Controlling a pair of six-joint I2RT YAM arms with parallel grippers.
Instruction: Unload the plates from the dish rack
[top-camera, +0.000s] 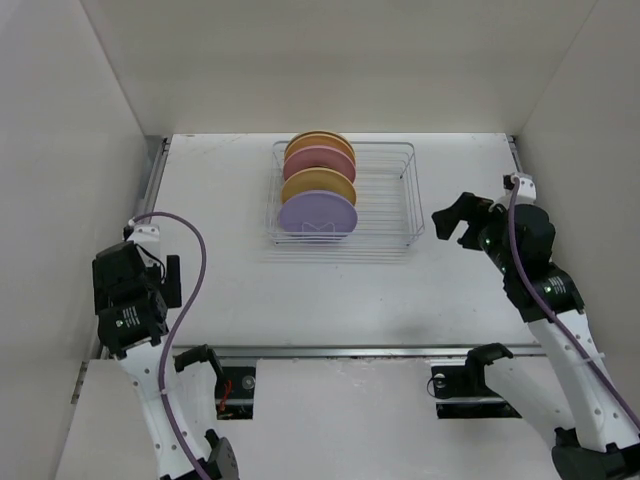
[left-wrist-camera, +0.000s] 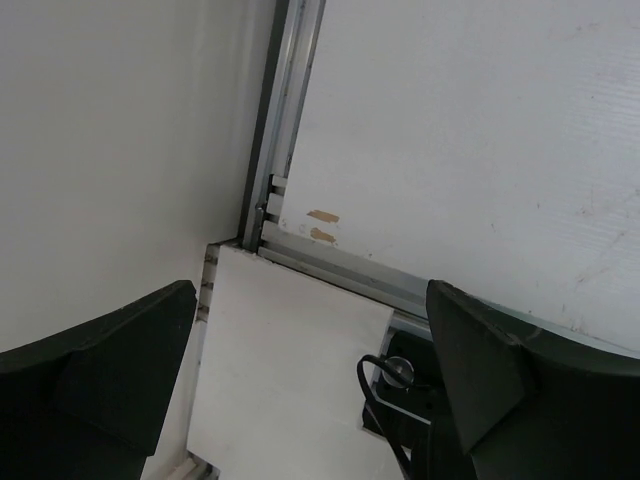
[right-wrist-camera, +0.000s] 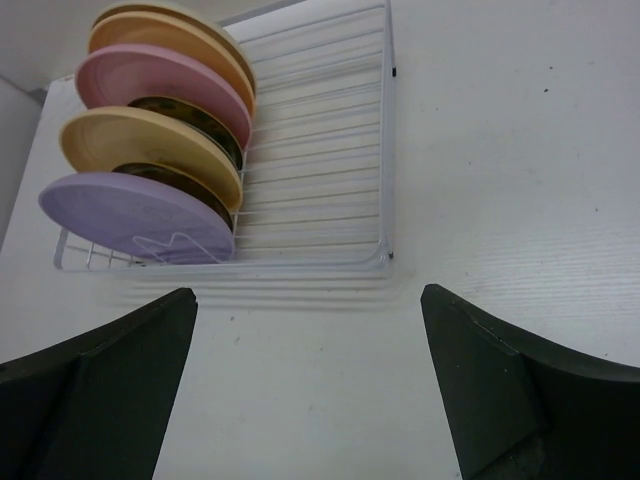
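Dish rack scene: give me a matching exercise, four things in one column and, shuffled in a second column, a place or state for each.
Column one:
1. lilac plate
2. pink plate
3. left claw
4. right claw

Column two:
A. open, to the right of the dish rack, aimed at it
B. at the near end of the row in the rack
C. open, by the left edge of the table, away from the rack
D. third large plate back from the near end

Pairs: 1-B, 2-D, 3-C, 4-A.
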